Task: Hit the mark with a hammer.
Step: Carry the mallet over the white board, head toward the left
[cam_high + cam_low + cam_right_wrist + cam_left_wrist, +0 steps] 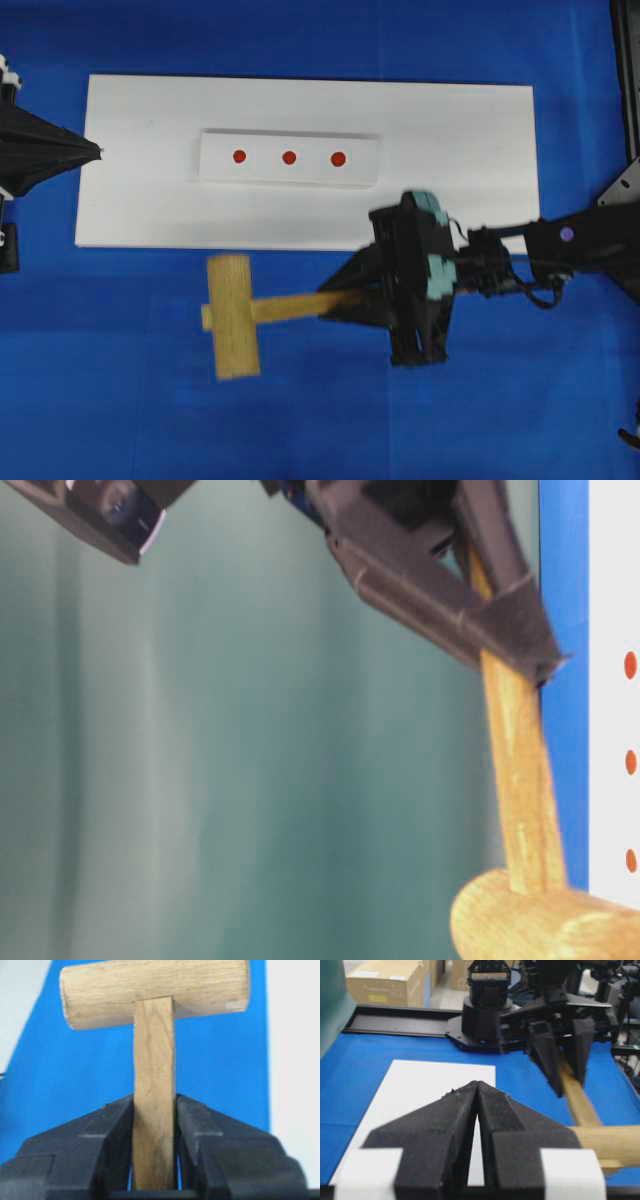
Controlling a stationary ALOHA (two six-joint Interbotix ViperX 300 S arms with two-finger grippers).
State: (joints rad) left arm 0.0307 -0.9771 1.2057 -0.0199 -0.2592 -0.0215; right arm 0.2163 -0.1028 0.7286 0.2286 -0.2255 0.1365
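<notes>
Hammer (232,316) (no readable writing) clamped in right claw (335,297).

Hammer (520,770) head cropped; right claw (345,300) blurred

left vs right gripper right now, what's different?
The right gripper is clamped on the hammer handle; the left gripper is shut on nothing. The right sits over the blue cloth below the white board; the left is at the board's left edge. Both have black wedge fingers.
</notes>
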